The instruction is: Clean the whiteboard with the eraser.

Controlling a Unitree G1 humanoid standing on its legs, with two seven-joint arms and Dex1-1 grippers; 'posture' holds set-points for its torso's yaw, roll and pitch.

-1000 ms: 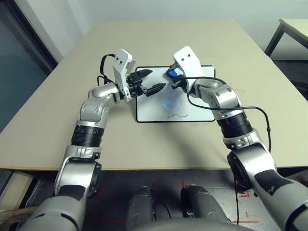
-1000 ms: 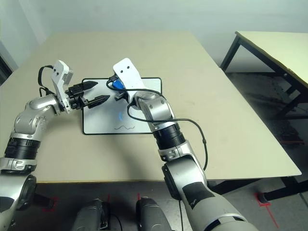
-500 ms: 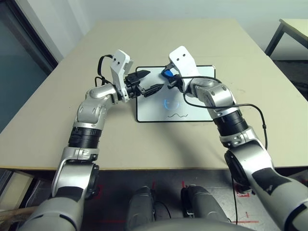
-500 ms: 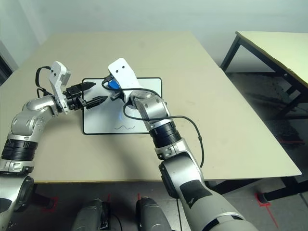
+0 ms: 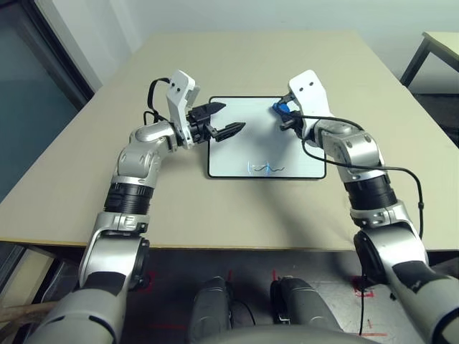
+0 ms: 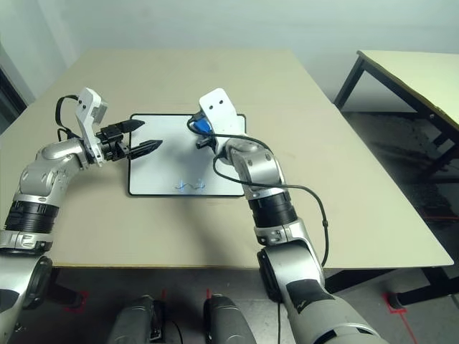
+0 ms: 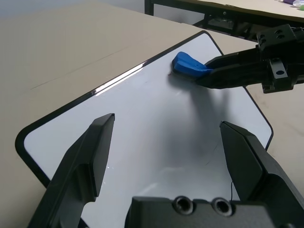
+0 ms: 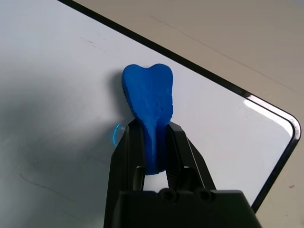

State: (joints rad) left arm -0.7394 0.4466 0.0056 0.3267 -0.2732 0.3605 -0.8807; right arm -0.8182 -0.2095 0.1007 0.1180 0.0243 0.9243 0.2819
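Observation:
The whiteboard [image 5: 258, 140] lies flat in the middle of the table, with a faint dark squiggle [image 5: 266, 168] near its front edge. My right gripper [image 5: 285, 118] is shut on the blue eraser [image 5: 280, 109]. The eraser's tip [image 8: 147, 95] rests on the board near the far right corner. The wrist view shows the eraser pinched between both black fingers [image 8: 130, 152]. My left gripper [image 5: 228, 118] hovers open over the board's far left part, holding nothing. Its view looks across the board [image 7: 142, 123] to the eraser [image 7: 189, 66].
The tan table [image 5: 179, 201] has free room all round the board. A second table [image 6: 409, 72] with dark legs stands off to the right, across a gap of floor.
My right gripper has carried the eraser across the board from its far middle toward the far right corner. The left gripper has stayed put, still open. The camera has shifted a little.

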